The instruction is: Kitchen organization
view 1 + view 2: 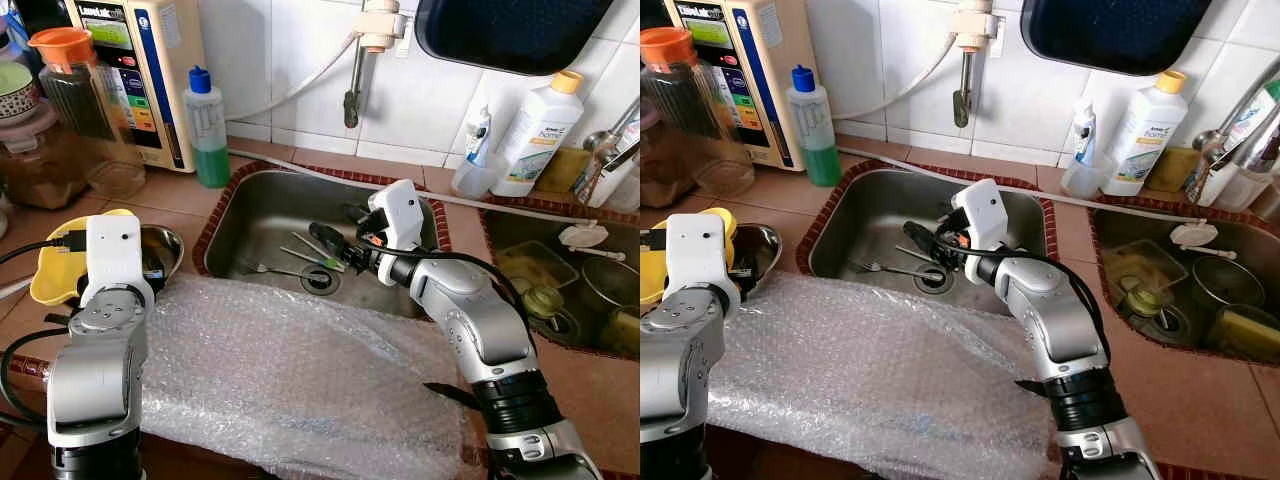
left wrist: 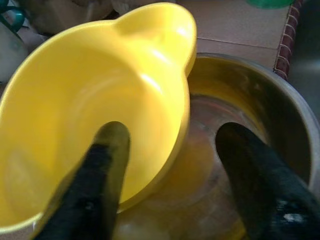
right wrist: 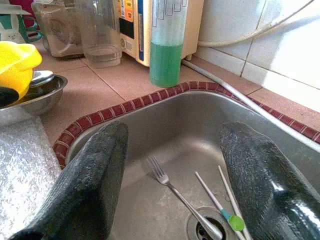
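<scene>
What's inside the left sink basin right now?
In the sink: a fork and two thin sticks, one green-tipped, by the drain. The right gripper hovers open above; its arm hides the basin's right part.

one fork (image 3: 172, 187), two sinks (image 1: 262, 205), two bowls (image 2: 90, 115)

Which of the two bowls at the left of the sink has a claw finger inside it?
The yellow plastic bowl: one finger of the left claw is inside it, the other over the steel bowl beneath.

Right arm reaching forward and down, its right pincer (image 3: 172, 175) spreading its fingers wide, left arm bending upward at the near side, left pincer (image 2: 170, 170) gaping apart
</scene>
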